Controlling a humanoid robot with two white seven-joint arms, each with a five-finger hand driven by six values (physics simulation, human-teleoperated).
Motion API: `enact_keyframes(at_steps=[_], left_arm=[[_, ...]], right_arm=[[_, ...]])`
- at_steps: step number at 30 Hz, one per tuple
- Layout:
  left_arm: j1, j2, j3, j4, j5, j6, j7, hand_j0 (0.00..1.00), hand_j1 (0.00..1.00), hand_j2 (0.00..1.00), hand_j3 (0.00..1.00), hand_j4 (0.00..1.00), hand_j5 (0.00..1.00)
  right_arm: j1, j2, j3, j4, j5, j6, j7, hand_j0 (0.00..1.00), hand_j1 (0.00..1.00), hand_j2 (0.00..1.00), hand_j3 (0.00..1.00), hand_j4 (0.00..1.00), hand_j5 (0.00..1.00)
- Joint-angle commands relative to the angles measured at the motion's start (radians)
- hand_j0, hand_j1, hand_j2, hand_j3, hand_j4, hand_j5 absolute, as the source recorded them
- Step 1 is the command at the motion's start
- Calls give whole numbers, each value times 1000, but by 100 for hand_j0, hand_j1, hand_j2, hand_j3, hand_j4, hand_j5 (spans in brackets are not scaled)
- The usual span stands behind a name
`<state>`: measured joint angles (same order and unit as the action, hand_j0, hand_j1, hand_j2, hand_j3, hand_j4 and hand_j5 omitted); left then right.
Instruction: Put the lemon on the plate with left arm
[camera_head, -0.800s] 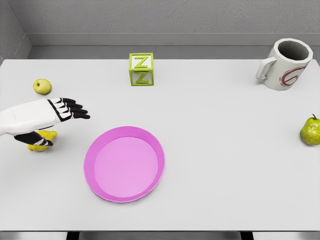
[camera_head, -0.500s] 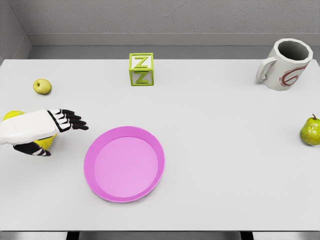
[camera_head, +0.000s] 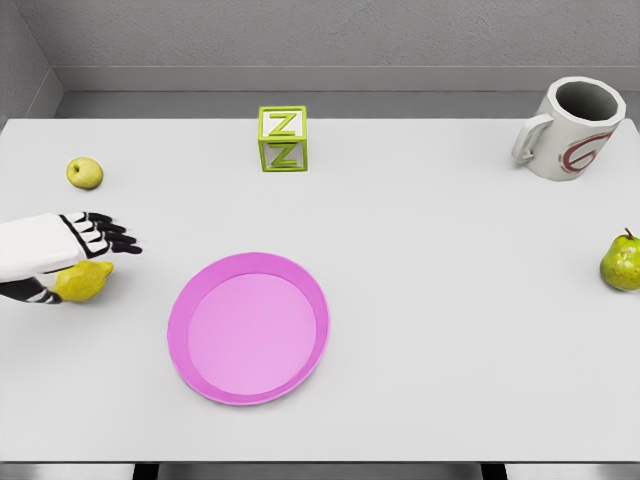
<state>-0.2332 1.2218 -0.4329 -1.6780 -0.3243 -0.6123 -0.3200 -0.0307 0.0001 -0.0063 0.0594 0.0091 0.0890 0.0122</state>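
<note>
The yellow lemon (camera_head: 86, 281) lies on the white table at the far left, left of the pink plate (camera_head: 181, 312), with a clear gap between the two. My left hand (camera_head: 88, 258) comes in from the left edge and hovers right over the lemon. Its black fingers (camera_head: 108, 233) stretch out straight above the fruit and its thumb (camera_head: 34, 296) sits low on the lemon's left side. The fingers are not curled around the lemon. The plate lies flat with nothing on it. The right arm is out of view.
A small yellow-green apple (camera_head: 84, 172) sits behind the hand at the far left. A green letter block (camera_head: 283, 139) stands at the back centre, a white mug (camera_head: 571, 130) at the back right, a green pear (camera_head: 620, 262) at the right edge.
My left hand has drawn back to the left and sunk lower, so its fingers now reach less far toward the plate. The lemon stays at about the same spot.
</note>
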Motion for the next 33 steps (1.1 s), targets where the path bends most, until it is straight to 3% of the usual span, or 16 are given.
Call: enact_keyframes(at_steps=[1,6,13,20,27,33], left_arm=[[0,8,-4,11,-9,1,1,100,100,100,100,100,100],[-6,2,-4,11,-59,1,13,100,100,100,100,100,100],[2,-2,-6,11,-119,1,220,100,100,100,100,100,100],[18,7,-7,15,-144,1,220,100,100,100,100,100,100],[17,-7,-7,110,-140,1,199,100,100,100,100,100,100],[20,-11,-7,104,-107,1,199,100,100,100,100,100,100]], right_arm=[[0,0,0,-1,0,0,0,100,100,100,100,100,100],[0,0,0,0,0,0,0,100,100,100,100,100,100],[0,0,0,0,0,0,0,100,100,100,100,100,100],[0,0,0,-1,0,0,0,100,100,100,100,100,100],[0,0,0,-1,0,0,0,100,100,100,100,100,100],[0,0,0,0,0,0,0,100,100,100,100,100,100]])
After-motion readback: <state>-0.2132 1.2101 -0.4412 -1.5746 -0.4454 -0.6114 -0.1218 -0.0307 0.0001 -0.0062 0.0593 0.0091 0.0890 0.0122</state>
